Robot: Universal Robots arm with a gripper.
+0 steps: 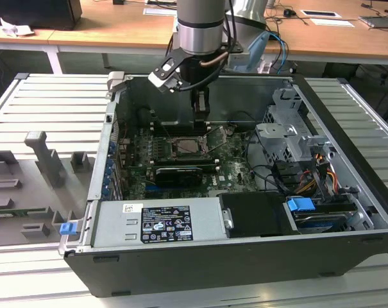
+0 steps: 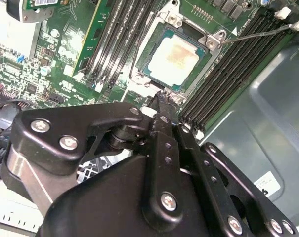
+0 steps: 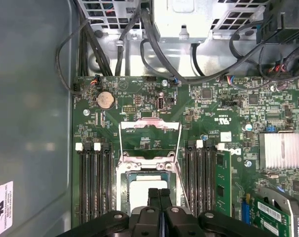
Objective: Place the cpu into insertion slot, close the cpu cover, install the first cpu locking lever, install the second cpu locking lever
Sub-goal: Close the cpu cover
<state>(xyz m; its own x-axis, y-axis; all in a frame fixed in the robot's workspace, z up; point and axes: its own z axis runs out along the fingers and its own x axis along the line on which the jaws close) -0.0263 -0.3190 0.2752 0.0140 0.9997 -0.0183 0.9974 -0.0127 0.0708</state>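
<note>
Gripper (image 3: 159, 193) first, since it sits right under both wrist cams: the fingers (image 2: 164, 128) are pressed together with nothing between them. The tips hang over the near edge of the slot (image 3: 121, 173). The cpu (image 2: 175, 54) is seated flat in that slot, pale top up. Can't tell if the tips actually touch it or just hover.

The cover (image 3: 149, 123) is flipped open and lies back on the side of the slot away from the gripper, with green board showing through its window. One thin lever (image 2: 258, 33) sticks out loose from a slot corner and runs out over the memory slots (image 3: 201, 182).

The board (image 3: 139, 98) lies flat in the bottom of an open case (image 1: 347, 212). The case rests on a ribbed metal table (image 1: 52, 102), with wooden desks (image 1: 117, 32) behind.

Room-wise it's snug. Memory slots flank the slot on both sides, and past one bank is the bare grey wall (image 3: 30, 123) of the case. Black cables (image 3: 154, 44) drape down beyond the open cover. In the exterior view the arm comes straight down through the open side. A drive cage (image 1: 286, 135) sits on the exterior view's right and the power supply (image 1: 161, 221) is along the front edge. The space directly above the slot is open.
</note>
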